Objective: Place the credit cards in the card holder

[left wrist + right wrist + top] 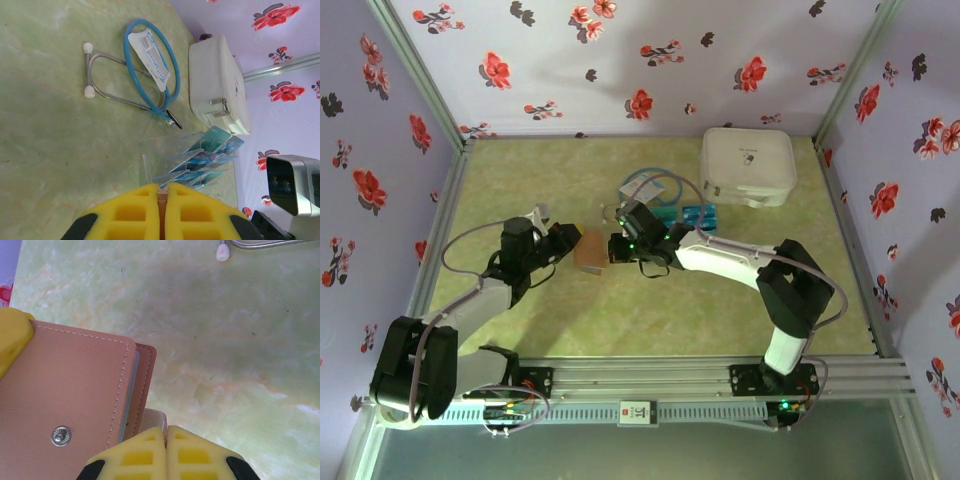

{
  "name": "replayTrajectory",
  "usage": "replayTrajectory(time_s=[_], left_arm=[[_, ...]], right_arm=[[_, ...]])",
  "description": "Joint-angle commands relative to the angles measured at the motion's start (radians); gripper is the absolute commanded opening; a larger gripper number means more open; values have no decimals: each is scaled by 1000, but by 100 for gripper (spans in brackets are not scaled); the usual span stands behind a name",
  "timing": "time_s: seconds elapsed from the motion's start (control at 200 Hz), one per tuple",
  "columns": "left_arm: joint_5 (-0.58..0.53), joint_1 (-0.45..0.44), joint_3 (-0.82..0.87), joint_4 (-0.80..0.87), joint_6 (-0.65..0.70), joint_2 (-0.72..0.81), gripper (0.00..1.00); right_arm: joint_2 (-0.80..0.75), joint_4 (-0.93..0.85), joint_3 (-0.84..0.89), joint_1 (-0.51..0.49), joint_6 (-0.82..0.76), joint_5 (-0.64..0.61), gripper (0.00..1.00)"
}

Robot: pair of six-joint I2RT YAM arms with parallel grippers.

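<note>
The card holder point(590, 250) is a reddish-brown wallet held just above the green table between both grippers. My left gripper point(566, 246) is shut on its left edge; a thin brown strip shows between the yellow fingers point(145, 210). My right gripper point(617, 248) is shut on a pale strap flap point(156, 419) sticking out of the card holder point(75, 395), whose snap button faces the right wrist camera. The credit cards point(212, 150), blue and teal, stand in a clear tiered rack point(687, 215) behind the right gripper, apart from both grippers.
A blue stethoscope point(150, 65) with a pale packet point(149, 55) lies behind the rack. A large white latched case point(748, 165) sits at the back right. Flowered walls close in the table on three sides.
</note>
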State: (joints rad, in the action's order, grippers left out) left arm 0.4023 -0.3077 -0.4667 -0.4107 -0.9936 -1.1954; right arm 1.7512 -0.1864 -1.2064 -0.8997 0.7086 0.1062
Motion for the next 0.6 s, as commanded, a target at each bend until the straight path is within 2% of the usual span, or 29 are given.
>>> replayTrajectory(time_s=[0.0, 0.045, 0.13, 0.35, 0.595], left_arm=[[-15, 2, 2, -31, 32, -4, 5], [-24, 3, 11, -31, 39, -12, 16], [-28, 4, 29, -51, 44, -34, 24], [-28, 4, 52, -134, 36, -110, 37], [-18, 4, 64, -210, 17, -162, 55]], right_arm=[[-47, 21, 3, 10, 2, 24, 0], [-65, 25, 7, 11, 6, 38, 0], [-90, 38, 8, 10, 20, 79, 0], [-126, 122, 4, -4, 89, 190, 0], [-129, 174, -11, -34, 134, 228, 0]])
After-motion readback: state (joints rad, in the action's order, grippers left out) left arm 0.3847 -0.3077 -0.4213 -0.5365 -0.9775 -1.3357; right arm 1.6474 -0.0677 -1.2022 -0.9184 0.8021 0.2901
